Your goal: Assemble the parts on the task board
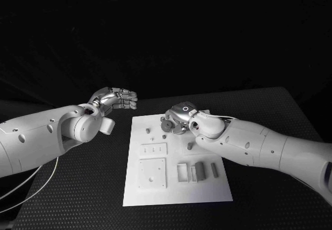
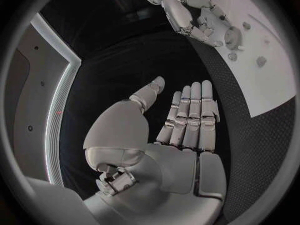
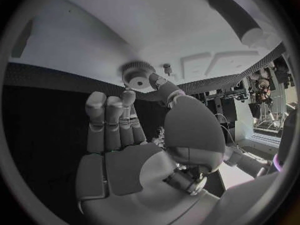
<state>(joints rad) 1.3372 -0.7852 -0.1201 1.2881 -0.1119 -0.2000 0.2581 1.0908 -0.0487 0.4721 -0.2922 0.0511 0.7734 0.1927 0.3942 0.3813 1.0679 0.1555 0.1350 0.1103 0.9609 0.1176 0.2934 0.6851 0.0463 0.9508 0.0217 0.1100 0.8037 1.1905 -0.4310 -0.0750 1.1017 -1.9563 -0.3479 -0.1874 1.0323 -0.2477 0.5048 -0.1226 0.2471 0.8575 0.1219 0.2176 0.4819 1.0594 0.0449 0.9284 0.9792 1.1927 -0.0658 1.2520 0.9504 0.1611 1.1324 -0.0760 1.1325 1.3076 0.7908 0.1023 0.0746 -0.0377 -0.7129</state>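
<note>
At the task board (image 1: 207,191), right hand (image 1: 178,120) reaches for a gear (image 3: 137,74), half hidden; left hand (image 1: 116,99) released.

The head camera looks steeply down from above onto the black surface (image 1: 83,191), with the white task board (image 1: 176,184) at the middle and both arms reaching in from the sides. The left wrist camera sits close behind the left hand (image 2: 178,130), facing along its palm toward the board's far end. The right wrist camera sits just behind the right hand (image 3: 134,135), very near the board. All three share the board's far end and its toothed part (image 3: 137,74).
</note>
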